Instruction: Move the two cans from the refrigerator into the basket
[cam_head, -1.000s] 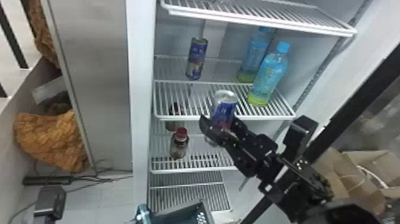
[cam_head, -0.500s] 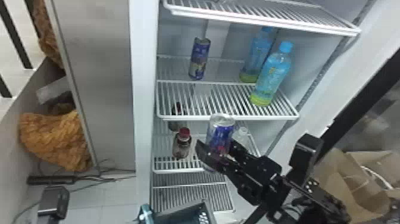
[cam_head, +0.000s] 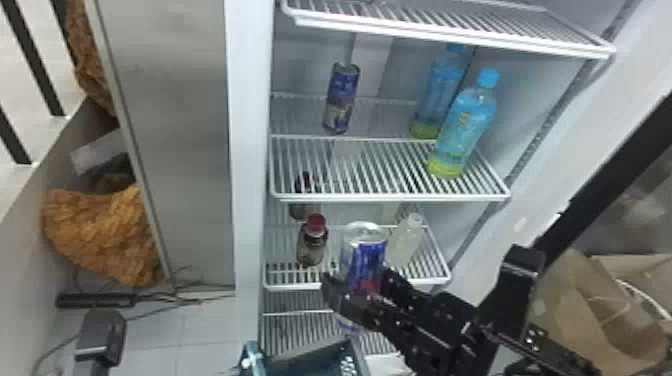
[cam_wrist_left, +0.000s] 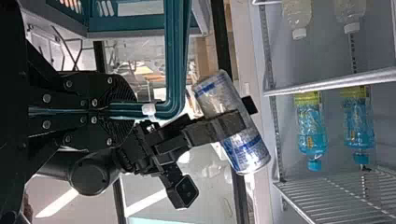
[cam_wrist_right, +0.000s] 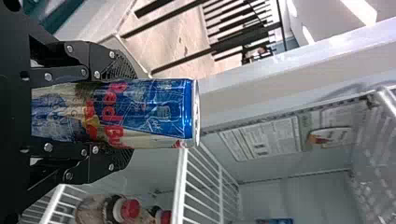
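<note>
Just outside the refrigerator (cam_head: 248, 150), the basket (cam_head: 310, 357) could tip if its handle (cam_wrist_left: 173, 56) slips in my clamped left claw (cam_wrist_left: 123, 110). My right claw (cam_head: 357, 282) is clamped round one can (cam_head: 364, 255); loosened too soon, it could drop that past the rim. The other can (cam_head: 342, 100) stands far left on its shelf (cam_head: 390, 197), easily toppled by a careless reach.

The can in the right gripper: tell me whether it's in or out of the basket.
Out. The right gripper grips the can, and the left wrist view shows that can apart from the basket's body.
</note>
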